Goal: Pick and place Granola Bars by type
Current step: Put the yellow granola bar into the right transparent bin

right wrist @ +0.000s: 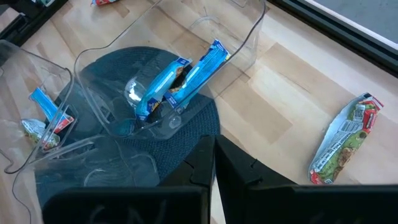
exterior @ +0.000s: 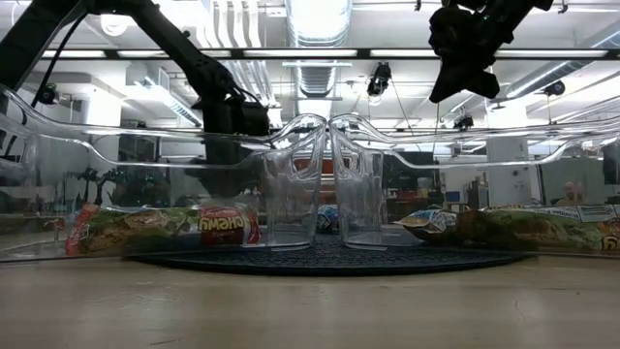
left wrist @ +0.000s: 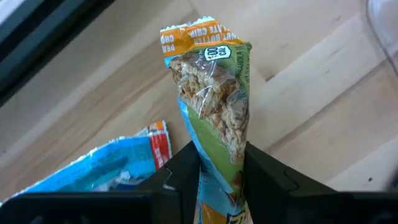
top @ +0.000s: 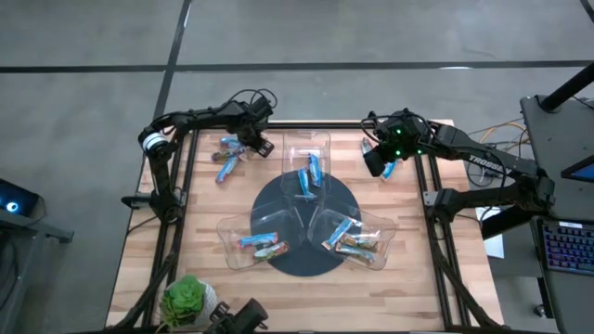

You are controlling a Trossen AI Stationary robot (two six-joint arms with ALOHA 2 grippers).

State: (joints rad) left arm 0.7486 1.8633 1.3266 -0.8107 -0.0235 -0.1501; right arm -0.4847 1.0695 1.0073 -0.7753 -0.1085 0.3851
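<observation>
A: High view, count check. How many clear trays [top: 306, 153] are sitting on the dark round mat [top: 278, 199]?

B: Three. Far tray is holding two blue bars [right wrist: 177, 81]; the two nearer trays are holding mixed bars, number unclear.

A: Left gripper [left wrist: 214, 177]?

B: Its fingers are clamping one green-and-orange granola bar [left wrist: 214, 99] over the table's far-left part, beside loose blue bars [top: 227, 167].

A: Right gripper [right wrist: 214, 152]?

B: Fingers are pressed together, holding nothing, hovering beside the far tray; one green bar [right wrist: 345, 140] is lying on the wood nearby.

A lab or workshop: exposed ceiling ducts [exterior: 315, 24], concrete floor [top: 83, 83], keyboard [top: 566, 246] beside the bench.
</observation>
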